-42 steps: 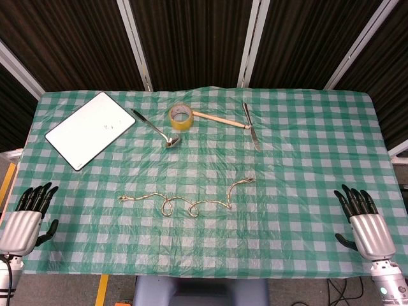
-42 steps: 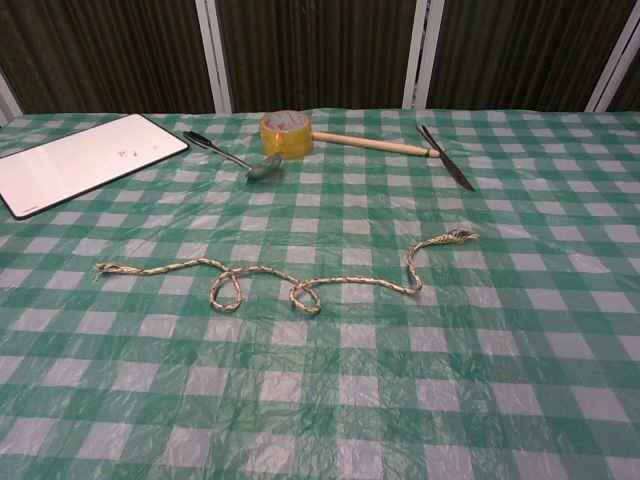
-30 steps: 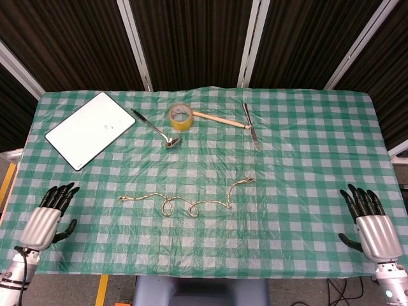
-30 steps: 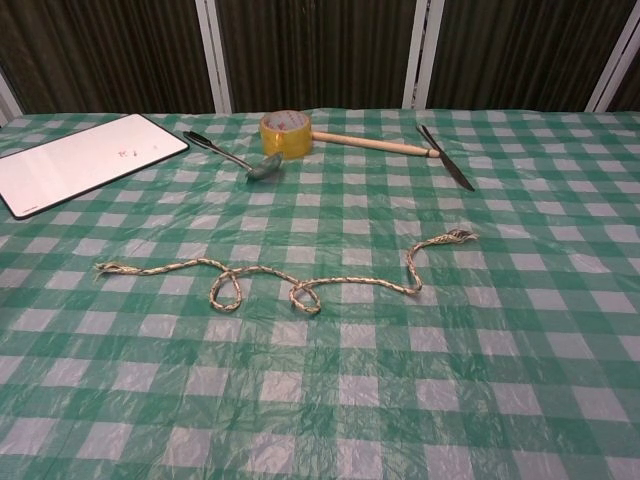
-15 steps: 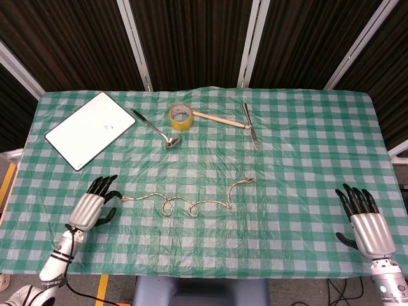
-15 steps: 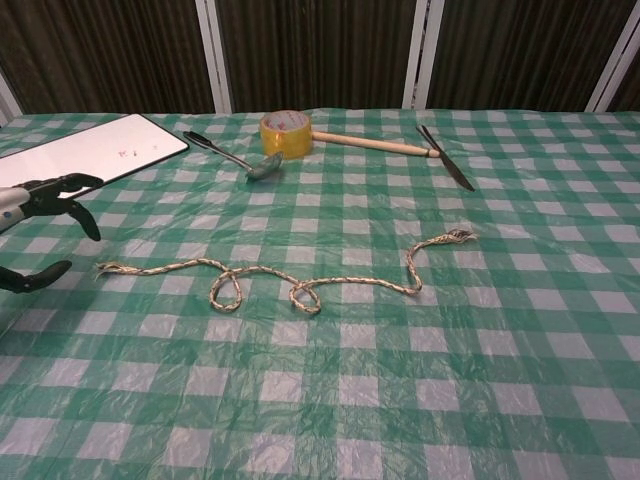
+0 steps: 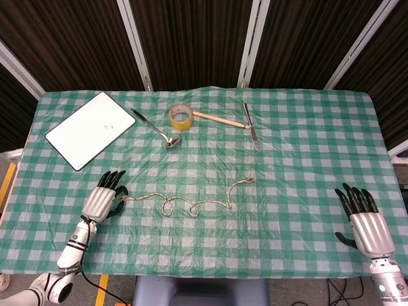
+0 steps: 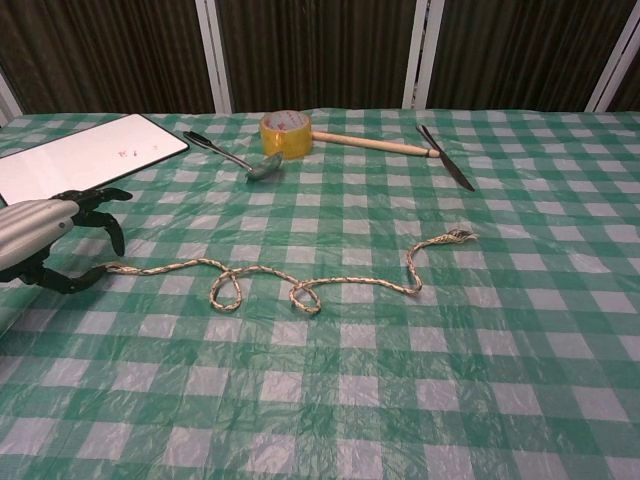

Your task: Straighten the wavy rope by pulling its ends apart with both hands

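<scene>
Rope (image 7: 191, 201) end lies between the thumb and index finger of the left robot hand (image 7: 106, 195) (fingers partly closed).

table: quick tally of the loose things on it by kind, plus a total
rope: 1
tape roll: 1
whiteboard: 1
spoon: 1
knife: 1
wooden stick: 1
Total: 6
</scene>
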Controlling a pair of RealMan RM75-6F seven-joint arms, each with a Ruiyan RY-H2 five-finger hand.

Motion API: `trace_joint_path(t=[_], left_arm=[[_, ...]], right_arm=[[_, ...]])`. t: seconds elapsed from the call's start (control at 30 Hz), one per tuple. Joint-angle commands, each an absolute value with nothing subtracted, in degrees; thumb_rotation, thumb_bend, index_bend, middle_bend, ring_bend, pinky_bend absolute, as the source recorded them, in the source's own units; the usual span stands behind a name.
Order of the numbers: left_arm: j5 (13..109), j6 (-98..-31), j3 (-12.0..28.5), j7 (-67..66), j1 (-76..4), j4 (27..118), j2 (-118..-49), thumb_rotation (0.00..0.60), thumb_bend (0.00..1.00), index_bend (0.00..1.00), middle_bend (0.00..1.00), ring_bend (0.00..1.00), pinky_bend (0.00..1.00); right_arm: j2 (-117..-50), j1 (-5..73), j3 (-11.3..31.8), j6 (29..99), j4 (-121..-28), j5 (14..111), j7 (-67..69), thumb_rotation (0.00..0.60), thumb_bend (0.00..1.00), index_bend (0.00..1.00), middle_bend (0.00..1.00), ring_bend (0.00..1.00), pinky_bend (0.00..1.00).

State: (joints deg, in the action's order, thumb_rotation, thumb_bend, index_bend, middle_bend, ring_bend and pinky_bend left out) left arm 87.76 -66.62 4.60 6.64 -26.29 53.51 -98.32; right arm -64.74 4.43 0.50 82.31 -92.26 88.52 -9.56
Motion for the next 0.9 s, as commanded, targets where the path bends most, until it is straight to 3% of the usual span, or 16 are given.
trace_joint_path(t=[0.03,0.43,0.9], left_arm=[[87.65,-66.89,4.55,7.03,-26.98,51.68,-99.79,0.600,0.43,0.47,0.05,0.00,0.01],[87.12,-65.41,3.66,7.05,-28.37,49.69,-101.49,0.600,0.41,0.46,0.06,0.00,0.02],[86.09,-65.59,3.64,5.58,-28.79,47.66,-102.50,0.600,0.42,0.60,0.09,0.00,0.01]], right_arm=[[-64.74,4.46,0.40,82.12,-92.31,88.49,-9.74,0.600,0.24,0.00,0.00,0.00,0.00],[-64.66,4.56,0.34,81.84,-92.41,88.34,-9.93,0.600,0.24,0.00,0.00,0.00,0.00],[-64.63,4.59,0.13,81.62,-92.53,88.37,-10.27,0.600,0.24,0.00,0.00,0.00,0.00]])
